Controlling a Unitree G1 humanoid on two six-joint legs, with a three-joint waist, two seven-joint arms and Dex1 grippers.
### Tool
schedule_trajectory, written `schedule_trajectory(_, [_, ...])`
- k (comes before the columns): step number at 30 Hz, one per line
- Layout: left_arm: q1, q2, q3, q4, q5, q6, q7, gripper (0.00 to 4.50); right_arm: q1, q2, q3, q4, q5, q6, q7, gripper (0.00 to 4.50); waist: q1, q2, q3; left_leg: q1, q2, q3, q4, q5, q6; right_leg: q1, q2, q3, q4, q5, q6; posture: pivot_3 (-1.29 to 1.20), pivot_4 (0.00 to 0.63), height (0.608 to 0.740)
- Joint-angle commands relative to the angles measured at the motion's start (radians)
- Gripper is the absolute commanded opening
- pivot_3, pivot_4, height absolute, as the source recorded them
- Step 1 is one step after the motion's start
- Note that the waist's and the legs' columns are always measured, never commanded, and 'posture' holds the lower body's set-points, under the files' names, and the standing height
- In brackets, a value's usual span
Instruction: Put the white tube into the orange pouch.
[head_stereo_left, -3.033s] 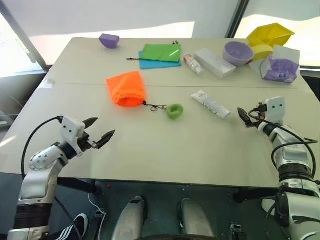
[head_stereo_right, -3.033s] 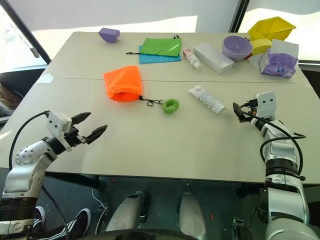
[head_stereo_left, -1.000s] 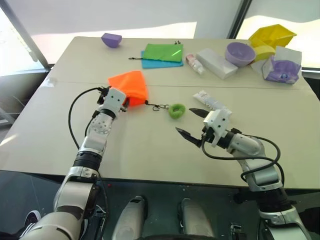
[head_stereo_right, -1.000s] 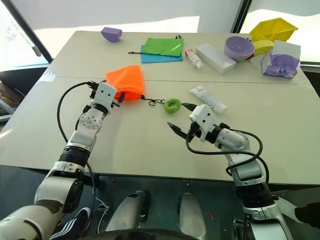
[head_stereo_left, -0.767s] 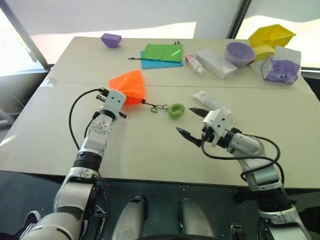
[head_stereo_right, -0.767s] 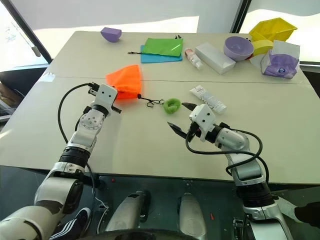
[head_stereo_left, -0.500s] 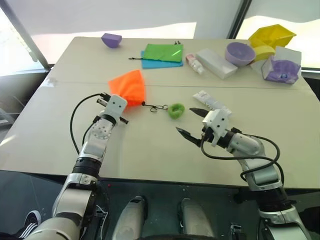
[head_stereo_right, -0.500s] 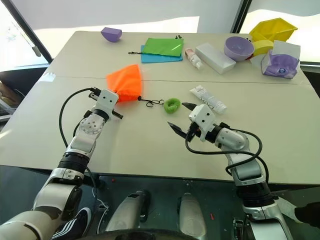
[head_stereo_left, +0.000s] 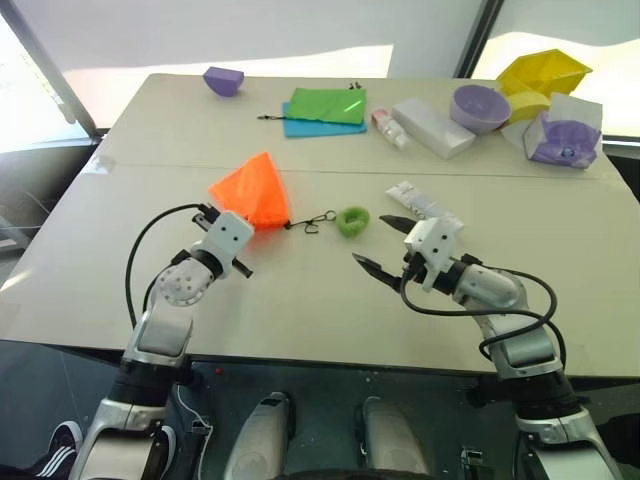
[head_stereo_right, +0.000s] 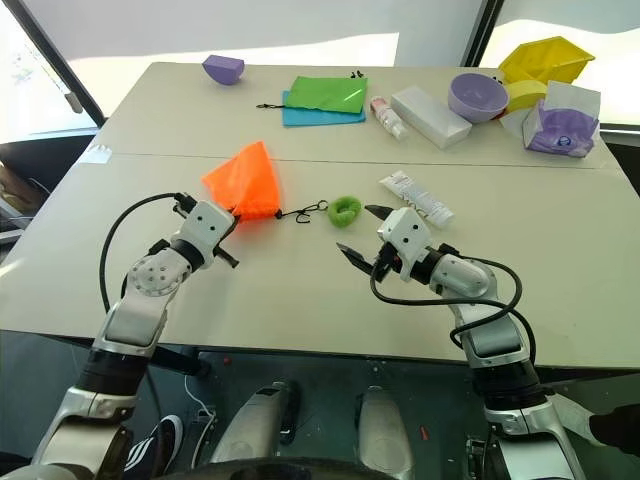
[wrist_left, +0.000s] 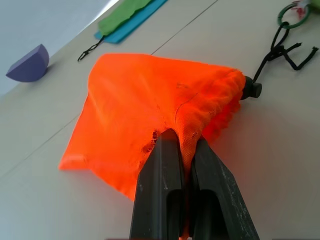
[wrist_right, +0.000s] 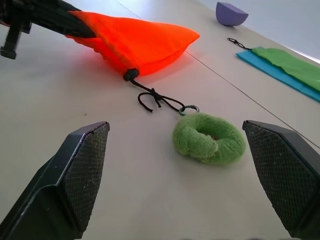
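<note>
Left hand (wrist_left: 182, 165) pinching orange pouch (wrist_left: 145, 107)

The left arm is reaching in from the lower left of the frame, elbow bent, its claw (wrist_left: 186, 150) pinching a fold of the orange pouch (head_stereo_left: 250, 192) between closed fingers. The right arm is extending from the lower right, its claw (head_stereo_left: 382, 246) pointing toward frame centre, fingers spreading wide apart with nothing between them.
</note>
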Motion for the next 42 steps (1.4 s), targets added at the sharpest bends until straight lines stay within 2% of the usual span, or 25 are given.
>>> schedule_trajectory(1, [0.037, 0.029, -0.014, -0.135, -0.013, 0.025, -0.045, 0.12, -0.018, -0.010, -0.028, 0.003, 0.011, -0.032, 0.009, 4.50, 0.001, 0.000, 0.000, 0.000, 0.000, 0.000, 0.000, 0.000, 0.000, 0.000, 0.000, 0.000, 0.000, 0.000, 0.000, 0.00, 0.150, 0.740])
schedule_trajectory(12, [0.065, 0.050, 0.025, -0.082, -0.016, -0.029, -0.013, 0.12, -0.053, -0.077, -0.071, 0.100, -0.005, -0.081, 0.033, 4.50, 0.003, 0.000, 0.000, 0.000, 0.000, 0.000, 0.000, 0.000, 0.000, 0.000, 0.000, 0.000, -0.001, 0.000, -0.001, 0.00, 0.150, 0.740])
schedule_trajectory(18, [0.077, 0.041, 0.004, -0.060, -0.022, -0.090, -0.025, 0.12, -0.120, -0.118, -0.091, 0.236, -0.073, -0.042, -0.047, 4.50, 0.002, 0.000, 0.000, 0.000, 0.000, 0.000, 0.000, 0.000, 0.000, 0.000, 0.000, 0.000, -0.001, 0.000, -0.001, 0.00, 0.150, 0.740])
schedule_trajectory(25, [0.105, 0.105, 0.030, -0.045, -0.034, -0.187, -0.079, 0.12, -0.168, -0.144, -0.114, 0.317, -0.072, -0.009, -0.051, 4.50, 0.002, 0.000, 0.000, 0.000, 0.000, 0.000, -0.001, 0.000, 0.000, 0.000, 0.000, 0.000, -0.002, 0.000, -0.001, 0.00, 0.150, 0.740])
schedule_trajectory(34, [0.129, 0.137, 0.053, -0.016, -0.054, -0.233, -0.093, 0.12, -0.244, -0.144, -0.165, 0.428, -0.042, 0.166, -0.075, 4.50, 0.000, 0.000, 0.000, 0.000, 0.000, 0.001, -0.001, 0.000, 0.000, 0.000, 0.000, 0.000, -0.003, 0.000, -0.001, 0.00, 0.150, 0.740])
schedule_trajectory(42, [0.127, 0.124, 0.049, -0.001, -0.050, -0.248, -0.081, 0.12, -0.312, -0.150, -0.193, 0.554, -0.007, 0.270, -0.043, 4.50, 0.001, 0.000, 0.000, -0.001, 0.000, 0.001, -0.002, 0.000, 0.000, 0.000, 0.000, 0.000, -0.004, 0.000, -0.001, 0.00, 0.150, 0.740])
